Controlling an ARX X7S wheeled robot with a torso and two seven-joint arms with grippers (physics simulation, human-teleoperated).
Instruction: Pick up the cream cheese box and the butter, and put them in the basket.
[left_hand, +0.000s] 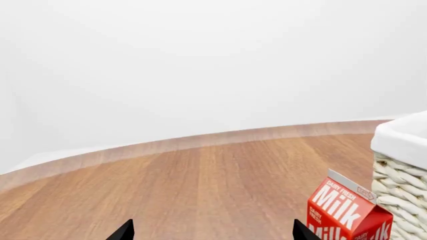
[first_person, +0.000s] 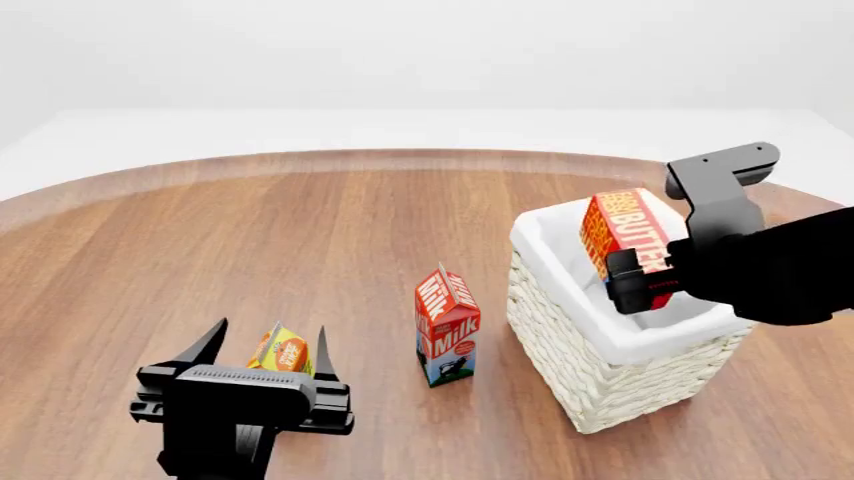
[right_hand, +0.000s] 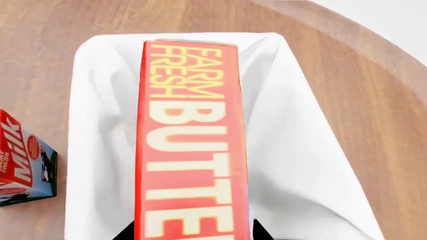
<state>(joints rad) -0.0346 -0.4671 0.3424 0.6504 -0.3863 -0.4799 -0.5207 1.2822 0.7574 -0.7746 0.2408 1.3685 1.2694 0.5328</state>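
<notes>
My right gripper (first_person: 638, 278) is shut on the butter (first_person: 622, 232), an orange-red box with yellow lettering. It holds the box just above the open top of the cream-white wicker basket (first_person: 587, 372). In the right wrist view the butter (right_hand: 193, 140) fills the middle, with the gripper (right_hand: 193, 233) clamped on its near end and the basket's white liner (right_hand: 303, 150) below. My left gripper (first_person: 271, 330) stands open and empty low over the table at the front left. In its own view the gripper (left_hand: 213, 233) frames bare wood. No cream cheese box shows in any view.
A red-and-white milk carton (first_person: 447, 325) stands just left of the basket, also seen in the left wrist view as the milk carton (left_hand: 347, 212) beside the basket wall (left_hand: 400, 180). A yellow-orange juice carton (first_person: 283, 352) sits right behind my left fingers. The round wooden table (first_person: 267, 230) curves away behind.
</notes>
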